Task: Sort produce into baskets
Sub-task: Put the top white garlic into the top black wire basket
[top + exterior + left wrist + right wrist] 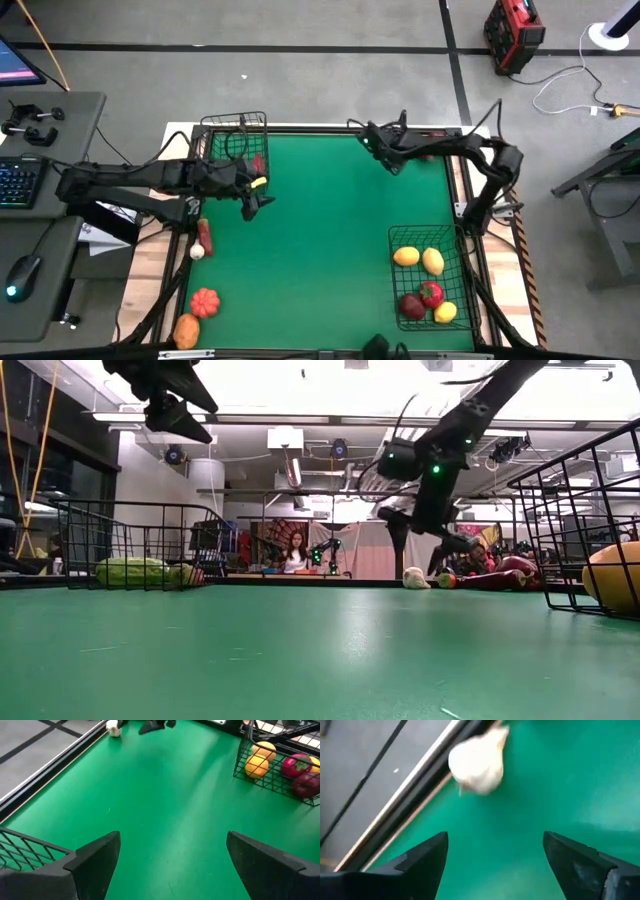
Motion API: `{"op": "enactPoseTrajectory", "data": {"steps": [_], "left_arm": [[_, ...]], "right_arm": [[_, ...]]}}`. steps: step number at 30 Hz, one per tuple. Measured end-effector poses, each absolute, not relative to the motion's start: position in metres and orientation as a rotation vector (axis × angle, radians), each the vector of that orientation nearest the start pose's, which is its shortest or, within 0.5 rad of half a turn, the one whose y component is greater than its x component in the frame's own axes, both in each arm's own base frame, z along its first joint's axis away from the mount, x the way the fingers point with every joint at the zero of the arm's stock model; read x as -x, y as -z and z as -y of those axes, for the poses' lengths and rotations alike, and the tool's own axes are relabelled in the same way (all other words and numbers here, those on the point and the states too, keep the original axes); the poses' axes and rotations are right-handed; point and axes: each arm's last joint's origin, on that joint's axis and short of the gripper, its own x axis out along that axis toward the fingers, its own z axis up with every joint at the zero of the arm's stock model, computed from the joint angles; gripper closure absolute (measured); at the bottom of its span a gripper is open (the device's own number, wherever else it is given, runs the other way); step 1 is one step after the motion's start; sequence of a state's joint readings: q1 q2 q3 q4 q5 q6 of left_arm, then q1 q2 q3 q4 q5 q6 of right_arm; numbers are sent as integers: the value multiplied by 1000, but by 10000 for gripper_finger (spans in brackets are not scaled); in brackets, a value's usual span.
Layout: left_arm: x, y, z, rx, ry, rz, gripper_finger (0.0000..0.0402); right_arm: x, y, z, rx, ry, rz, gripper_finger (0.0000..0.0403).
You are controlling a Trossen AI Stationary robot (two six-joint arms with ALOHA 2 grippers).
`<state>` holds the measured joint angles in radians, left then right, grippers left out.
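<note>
1. The right gripper (492,852) is held open and empty above the green mat (320,240) at its far edge, near a white garlic bulb (476,762).
2. The left gripper (170,855) is seen open and empty beside the smaller basket (234,140).
3. Yellow and red fruits are found in the larger basket (462,290).

A green-topped table (320,250) stands on a grey floor (300,90) crossed by dark tape lines. A desk (40,180) with keyboard (18,183) and mouse (22,272) sits alongside; a red case (514,35) and white cable (565,85) lie beyond. Under bright ceiling lights (330,380), a person (296,552) sits at a distant bench.
</note>
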<state>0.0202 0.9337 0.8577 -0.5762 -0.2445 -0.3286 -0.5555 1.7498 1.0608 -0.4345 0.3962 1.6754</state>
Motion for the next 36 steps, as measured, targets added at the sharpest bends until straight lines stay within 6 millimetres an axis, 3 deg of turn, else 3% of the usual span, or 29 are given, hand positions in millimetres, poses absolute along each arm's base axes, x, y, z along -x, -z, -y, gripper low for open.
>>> {"op": "enactPoseTrajectory", "data": {"steps": [4, 8, 20, 29, 36], "left_arm": [[-188, -299, -11, 249, -364, -600, 48], [-188, -299, -11, 272, -374, -597, 48], [-188, -299, -11, 275, -375, -596, 48], [-187, -299, -12, 265, -397, -592, 48], [-187, -299, -12, 264, -398, -592, 48]], "right_arm": [[-282, -174, 201, -1404, 1722, -169, 84], [-289, -177, 214, -1419, 1771, -35, 84], [-289, -155, 229, -1513, 1926, 87, 84], [-284, -144, 237, -1536, 1938, -7, 84], [-281, -143, 227, -1487, 1969, -169, 84]]}}
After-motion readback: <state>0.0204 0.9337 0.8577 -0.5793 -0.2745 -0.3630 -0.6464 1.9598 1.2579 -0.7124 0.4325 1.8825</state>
